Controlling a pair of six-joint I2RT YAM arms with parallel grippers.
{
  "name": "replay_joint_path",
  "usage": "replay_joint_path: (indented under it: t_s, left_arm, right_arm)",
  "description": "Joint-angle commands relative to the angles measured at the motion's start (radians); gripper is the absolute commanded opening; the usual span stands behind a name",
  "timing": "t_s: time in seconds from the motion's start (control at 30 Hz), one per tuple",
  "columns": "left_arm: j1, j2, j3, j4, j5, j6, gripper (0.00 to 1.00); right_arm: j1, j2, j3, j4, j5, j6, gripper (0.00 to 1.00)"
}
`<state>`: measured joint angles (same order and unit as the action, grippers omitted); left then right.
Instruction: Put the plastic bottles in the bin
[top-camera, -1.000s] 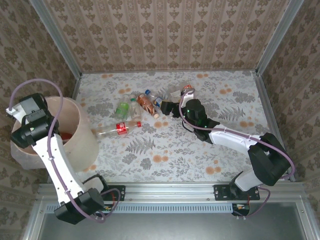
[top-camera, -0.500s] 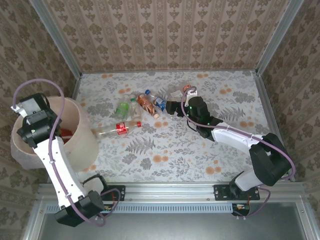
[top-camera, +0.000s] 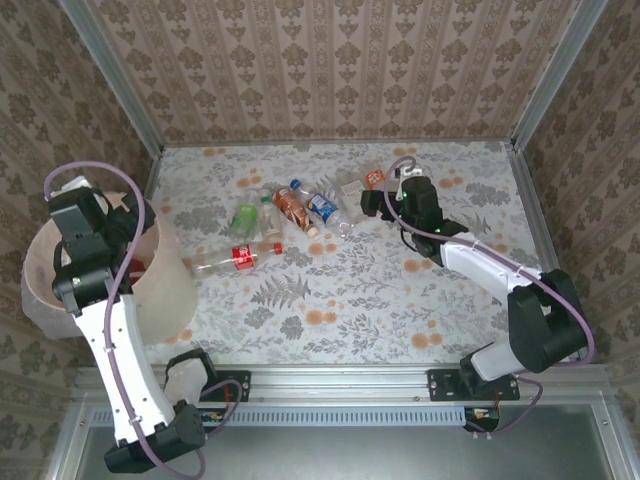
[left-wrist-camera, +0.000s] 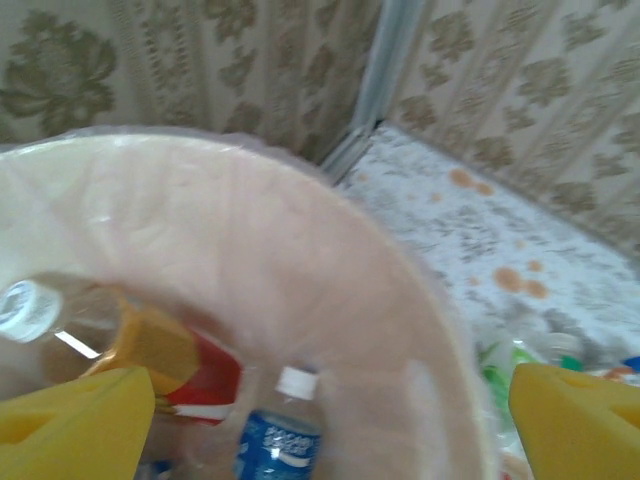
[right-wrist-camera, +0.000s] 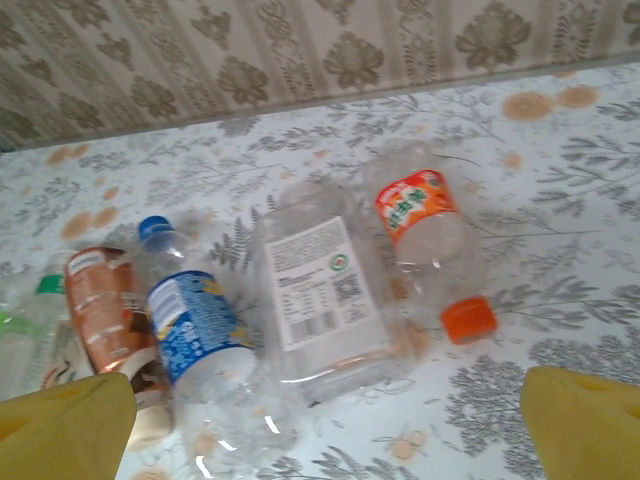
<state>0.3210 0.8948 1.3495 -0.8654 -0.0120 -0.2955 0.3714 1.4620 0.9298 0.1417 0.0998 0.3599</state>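
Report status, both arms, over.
Left gripper open over bin, nothing held. Right gripper open, aimed at bottles on table. Nothing in the way.

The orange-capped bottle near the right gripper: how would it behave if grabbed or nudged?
The orange-capped bottle looks empty, so probably light. Its thin clear wall would likely buckle under a squeeze. Lying on its side, it may roll if nudged.

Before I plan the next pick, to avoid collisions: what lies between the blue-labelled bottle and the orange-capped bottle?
A flattened white-labelled bottle lies between the blue-labelled bottle and the orange-capped bottle, seen in the right wrist view.
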Motion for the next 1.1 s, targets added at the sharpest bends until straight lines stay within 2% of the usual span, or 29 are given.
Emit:
replay_joint_path:
  t_s: [0.0,0.13,0.2,0.37,0.5,0.7,0.97,1.07]
  left_arm:
    - [-0.005,-0.023,-0.040,0.109,0.235,-0.030,0.96]
    - [-0.011,-0.079,-0.154,0.314,0.501,-0.111,1.00]
    - [-0.033,-0.092,-0.187,0.374,0.564,-0.147,1.00]
    - [-0.143,-0.103,-0.202,0.385,0.539,-0.130,1.00]
    - [-0.197,-0.118,-0.225,0.396,0.522,-0.116,1.00]
    - [-0.218,-0.126,-0.239,0.383,0.503,-0.105,1.00]
    - [-0.222,-0.128,-0.247,0.375,0.481,-0.091,1.00]
    - [-0.222,-0.128,-0.248,0.371,0.475,-0.086,1.00]
  right_arm:
    - [-0.040,0.037,0.067,-0.104,-0.061,-0.072,1.00]
    - [-0.081,0.127,0.152,-0.191,-0.078,-0.115,1.00]
    - [-0.099,0.177,0.200,-0.220,-0.078,-0.115,1.00]
    - [-0.123,0.313,0.348,-0.282,-0.081,-0.111,0.92]
    - [-0.133,0.404,0.440,-0.277,-0.100,-0.078,0.88]
    - [-0.133,0.574,0.648,-0.411,-0.074,-0.072,0.83]
    - [-0.132,0.754,0.854,-0.504,-0.007,-0.078,0.78]
    - [-0.132,0.826,0.964,-0.593,-0.030,-0.084,0.74]
